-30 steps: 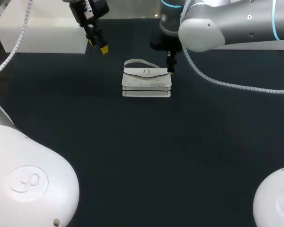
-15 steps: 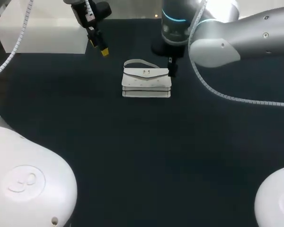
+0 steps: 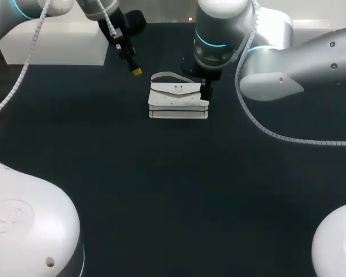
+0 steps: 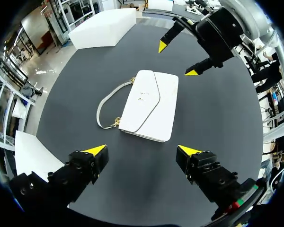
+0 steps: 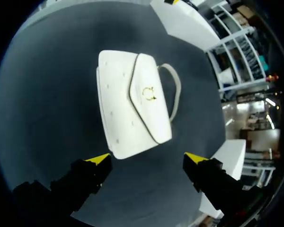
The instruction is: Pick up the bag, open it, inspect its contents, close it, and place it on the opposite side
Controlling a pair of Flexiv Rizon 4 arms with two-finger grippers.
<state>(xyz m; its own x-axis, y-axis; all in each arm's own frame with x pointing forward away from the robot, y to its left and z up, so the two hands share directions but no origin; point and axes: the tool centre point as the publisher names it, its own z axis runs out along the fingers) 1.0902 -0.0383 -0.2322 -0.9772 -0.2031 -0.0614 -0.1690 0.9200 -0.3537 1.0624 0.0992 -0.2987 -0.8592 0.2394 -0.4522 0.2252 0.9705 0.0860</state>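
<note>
Bag (image 3: 178, 101) lies flat with its flap down on my dark table (image 3: 161, 190), near the far side, its strap (image 3: 170, 75) looped out behind it. My left gripper (image 4: 143, 151) hangs over the table to the bag's left, fingers wide apart, gripping nothing. My right gripper (image 5: 147, 158) hangs just by the bag's right end, fingers spread wide, not touching it

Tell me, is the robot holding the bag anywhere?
Nothing is held. The white leather handbag lies on the dark table; the left gripper and right gripper are open.
</note>
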